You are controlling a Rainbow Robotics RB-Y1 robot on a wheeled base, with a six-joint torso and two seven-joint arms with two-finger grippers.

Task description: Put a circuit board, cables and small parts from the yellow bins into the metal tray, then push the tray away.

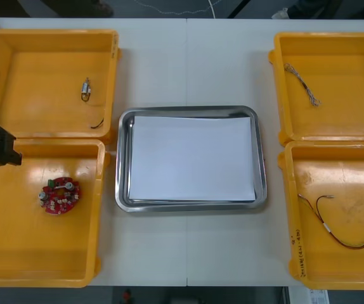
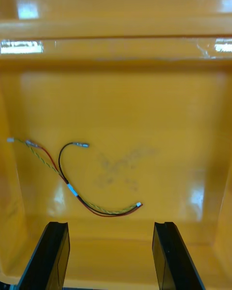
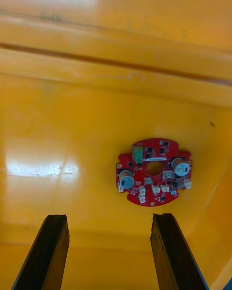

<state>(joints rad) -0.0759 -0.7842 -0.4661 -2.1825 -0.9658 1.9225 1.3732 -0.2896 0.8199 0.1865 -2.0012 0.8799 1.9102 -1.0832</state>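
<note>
Across the tabletop (image 1: pixel 188 57), both arms hung over the near bins.
Left end effector (image 3: pixel 108 253) had its fingers apart above the near left bin (image 1: pixel 17 247), red circuit board (image 1: pixel 59 195) lying just past them. Far left bin (image 1: pixel 36 76) held a small metal part (image 1: pixel 86 89) and a black cable (image 1: pixel 97 124). Metal tray (image 1: pixel 123 158), white inside, sat in the middle. Right end effector (image 2: pixel 111 256), fingers apart too, hovered over the near right bin (image 1: pixel 353 190) and its red and yellow cable (image 1: pixel 334 225); a blue and white cable (image 1: pixel 302 83) lay in the far right bin (image 1: pixel 353 95).
</note>
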